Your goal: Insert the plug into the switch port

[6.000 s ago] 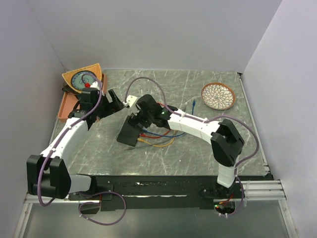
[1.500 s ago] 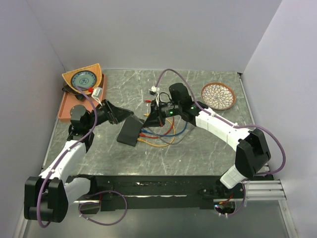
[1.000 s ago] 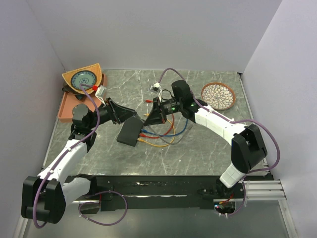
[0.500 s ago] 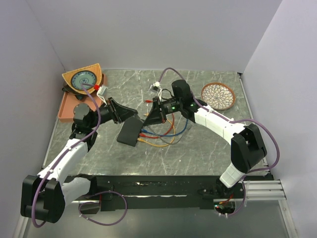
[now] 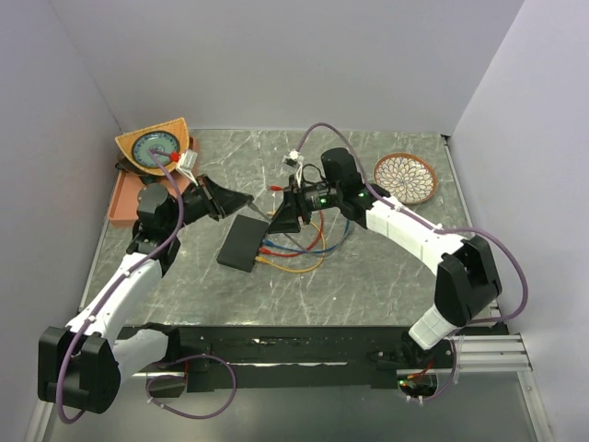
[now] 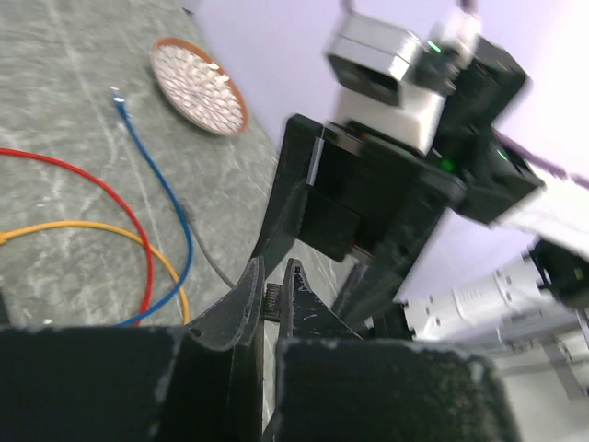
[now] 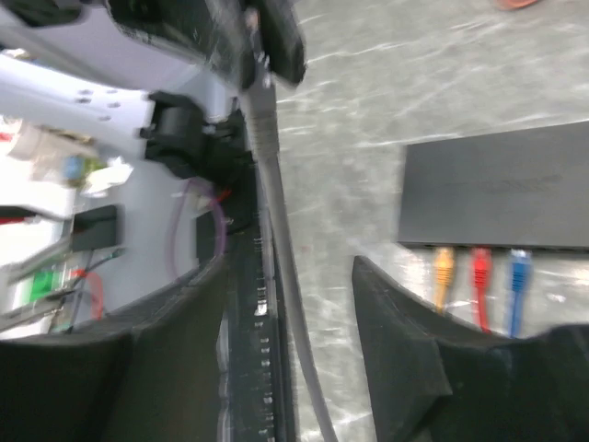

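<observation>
The flat black switch (image 5: 241, 244) lies at mid-table; its port row (image 7: 479, 247) holds orange, red and blue plugs. My left gripper (image 5: 247, 198) hovers just left of and behind the switch. In the left wrist view this gripper (image 6: 272, 276) is shut on the ribbed end of the plug (image 6: 272, 299). From it a grey cable (image 7: 276, 203) runs between the fingers of my right gripper (image 7: 290, 262), which stand wide apart and clear of it. From above, the right gripper (image 5: 276, 224) sits close to the right of the left one, over the switch's far corner.
Orange, red and blue cables (image 5: 299, 253) loop on the table right of the switch. A patterned plate (image 5: 407, 177) sits at the back right. An orange tray (image 5: 122, 195) and a round dial plate (image 5: 155, 147) stand at the back left. Walls enclose three sides.
My left gripper has closed on the plug end while the right gripper, shut on the cable before, has opened. Both grippers stay close together over the switch.
</observation>
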`<move>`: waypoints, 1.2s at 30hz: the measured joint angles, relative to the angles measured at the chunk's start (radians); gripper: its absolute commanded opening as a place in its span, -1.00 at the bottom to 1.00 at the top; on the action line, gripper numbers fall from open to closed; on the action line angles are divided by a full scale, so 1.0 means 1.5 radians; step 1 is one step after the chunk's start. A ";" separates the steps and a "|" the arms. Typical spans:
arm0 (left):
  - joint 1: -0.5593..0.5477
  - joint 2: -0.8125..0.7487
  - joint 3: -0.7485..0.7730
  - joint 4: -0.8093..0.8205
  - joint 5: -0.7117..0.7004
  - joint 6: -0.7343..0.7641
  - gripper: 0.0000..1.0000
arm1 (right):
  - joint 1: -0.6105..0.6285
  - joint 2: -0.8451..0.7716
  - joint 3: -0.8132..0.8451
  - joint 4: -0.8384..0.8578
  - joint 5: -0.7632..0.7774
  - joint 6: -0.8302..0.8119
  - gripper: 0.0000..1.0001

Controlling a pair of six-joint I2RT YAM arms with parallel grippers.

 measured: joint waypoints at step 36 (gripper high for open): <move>-0.006 0.057 0.117 -0.302 -0.188 -0.023 -0.98 | 0.217 0.088 0.210 -0.181 0.735 -0.160 0.29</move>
